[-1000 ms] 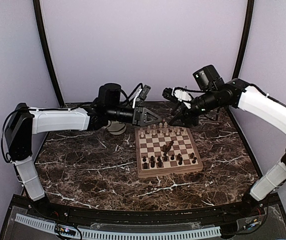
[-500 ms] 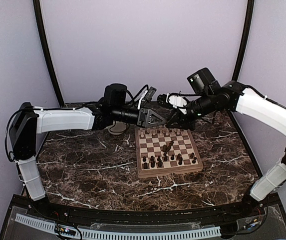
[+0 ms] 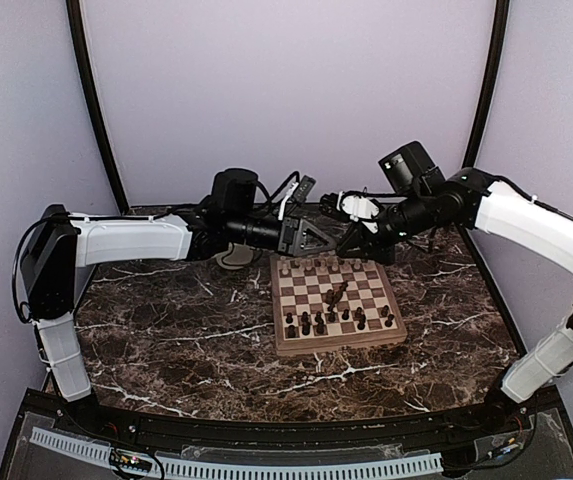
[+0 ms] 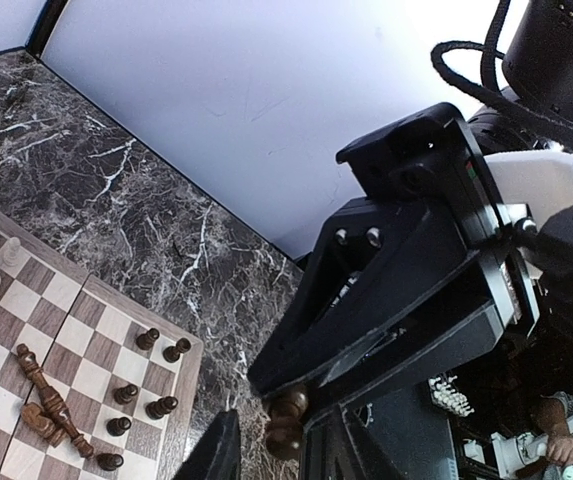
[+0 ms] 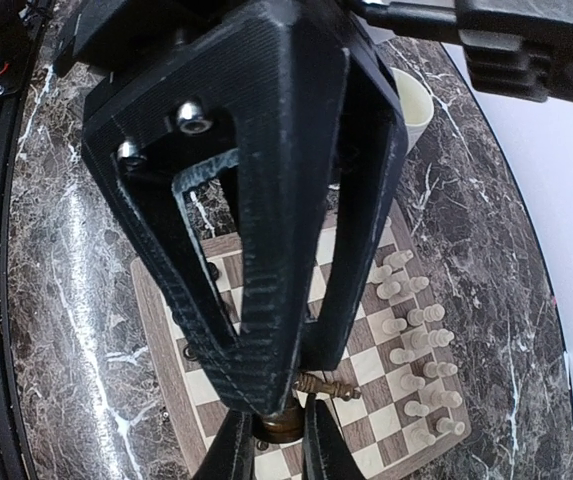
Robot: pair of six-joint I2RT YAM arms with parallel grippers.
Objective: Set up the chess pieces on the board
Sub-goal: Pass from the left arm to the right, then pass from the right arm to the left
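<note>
The board [image 3: 341, 343] lies at table centre, with cream chess pieces [image 3: 321, 265] along its far rows, dark ones [image 3: 326, 320] near the front and two dark ones [image 3: 338, 295] fallen mid-board. Above the board's far edge the two grippers meet tip to tip. A dark brown chess piece [image 5: 278, 425] sits between the fingers of my right gripper [image 5: 278, 452], which is shut on it. In the left wrist view that dark piece [image 4: 288, 420] shows beside my left gripper [image 4: 276, 455], which is open, one finger [image 4: 216, 450] clearly off the piece. Both grippers, left [image 3: 323, 238] and right [image 3: 346, 240], hang in the air.
A cream mug [image 3: 232, 257] stands on the dark marble table [image 3: 166, 340] behind the board's left corner, under the left arm. The mug [image 5: 411, 100] also shows in the right wrist view. Purple walls close the back and sides.
My right gripper has closed on the dark piece held out by the left gripper. The left jaws have since parted. Both arms drifted slightly towards each other.
</note>
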